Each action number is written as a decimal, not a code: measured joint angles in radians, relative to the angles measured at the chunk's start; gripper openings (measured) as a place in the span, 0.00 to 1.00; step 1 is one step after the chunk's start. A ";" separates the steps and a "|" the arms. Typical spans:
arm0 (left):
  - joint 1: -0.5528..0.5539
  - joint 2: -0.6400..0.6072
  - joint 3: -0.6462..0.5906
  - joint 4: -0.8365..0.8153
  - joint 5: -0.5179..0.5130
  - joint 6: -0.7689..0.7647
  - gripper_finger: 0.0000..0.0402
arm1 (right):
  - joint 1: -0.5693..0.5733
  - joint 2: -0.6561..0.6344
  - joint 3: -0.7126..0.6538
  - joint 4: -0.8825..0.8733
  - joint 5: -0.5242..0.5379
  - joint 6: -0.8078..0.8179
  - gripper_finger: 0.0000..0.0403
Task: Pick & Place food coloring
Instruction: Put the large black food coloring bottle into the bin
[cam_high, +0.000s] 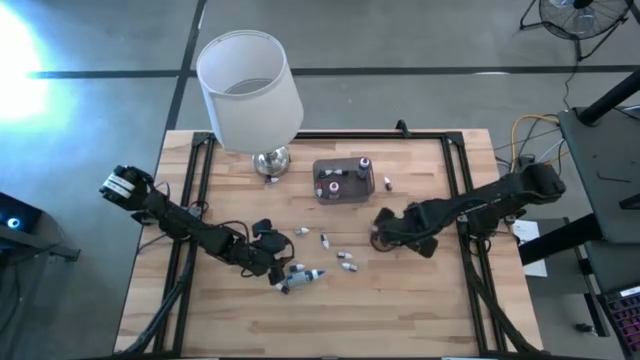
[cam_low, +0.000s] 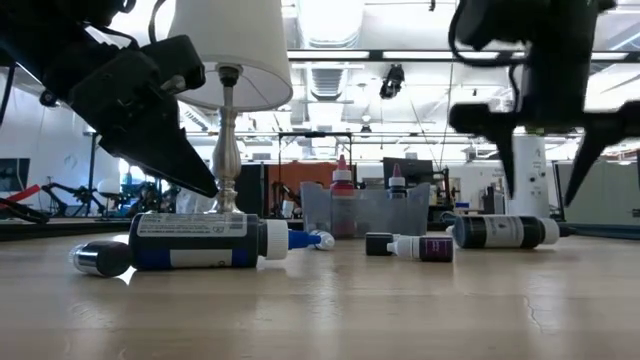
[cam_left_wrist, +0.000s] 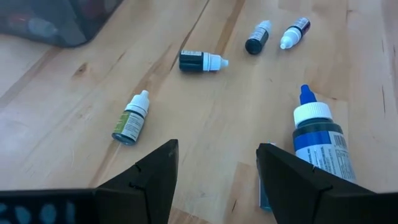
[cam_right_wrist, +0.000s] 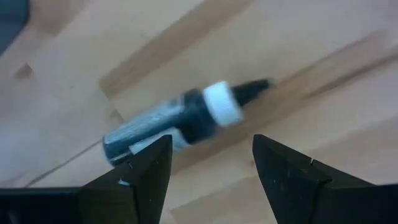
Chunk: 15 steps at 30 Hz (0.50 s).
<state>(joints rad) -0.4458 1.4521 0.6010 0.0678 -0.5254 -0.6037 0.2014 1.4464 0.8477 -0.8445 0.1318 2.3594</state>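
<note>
Several food coloring bottles lie on their sides on the wooden table: small ones (cam_high: 325, 240) at mid-table, and a larger blue-capped one (cam_left_wrist: 320, 137) near the front. My left gripper (cam_left_wrist: 214, 168) hovers open, slanting down; the blue-capped bottle (cam_low: 200, 240) lies just beside one finger. My right gripper (cam_right_wrist: 211, 165) points down, open, above a dark bottle (cam_right_wrist: 180, 118) with a white collar, which lies flat on the table (cam_low: 505, 232). Its fingers (cam_low: 515, 160) hang clear above that bottle. Other bottles (cam_high: 340, 178) stand upright in the grey box (cam_high: 345, 192).
A white-shaded lamp (cam_high: 250, 90) on a chrome base stands at the far left, next to the grey box. One small bottle (cam_high: 387, 183) lies right of the box. A black frame (cam_high: 455, 170) runs around the tabletop. Bare wood shows along the near edge.
</note>
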 joint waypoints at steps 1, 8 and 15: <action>0.000 0.000 0.000 0.000 0.000 0.000 0.48 | -0.007 0.000 -0.015 0.039 0.010 -0.064 0.54; 0.000 0.000 0.000 -0.002 0.013 -0.011 0.48 | -0.009 -0.053 0.036 -0.046 -0.058 -1.288 0.53; 0.003 0.000 0.000 -0.003 0.013 -0.006 0.48 | -0.013 -0.040 0.045 -0.137 -0.102 -1.904 0.52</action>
<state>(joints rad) -0.4423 1.4521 0.6010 0.0650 -0.5129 -0.6095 0.1885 1.4059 0.8925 -0.9819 0.0294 0.4555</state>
